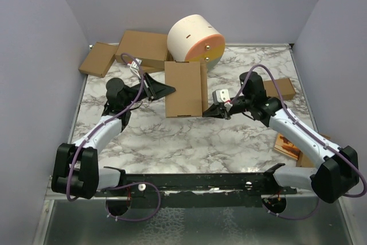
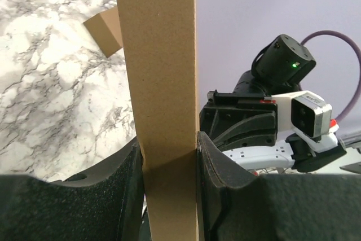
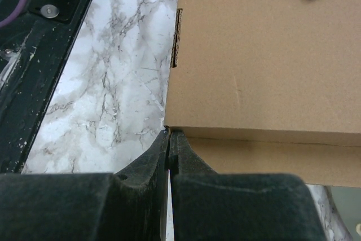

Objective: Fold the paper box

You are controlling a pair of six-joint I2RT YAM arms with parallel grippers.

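Left gripper (image 1: pixel 166 89) left of frame centre, clamped on the left edge of box (image 1: pixel 184 89). Box sits mid-frame, just below the cream drum (image 1: pixel 196 37). Right gripper (image 1: pixel 207 112) right of centre, jaws fully closed, tips against the box's lower right corner

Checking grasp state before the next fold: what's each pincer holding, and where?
Left pincer clamps the paper box across its thin side edge. Right pincer is shut, tips against the box's corner, holding nothing.
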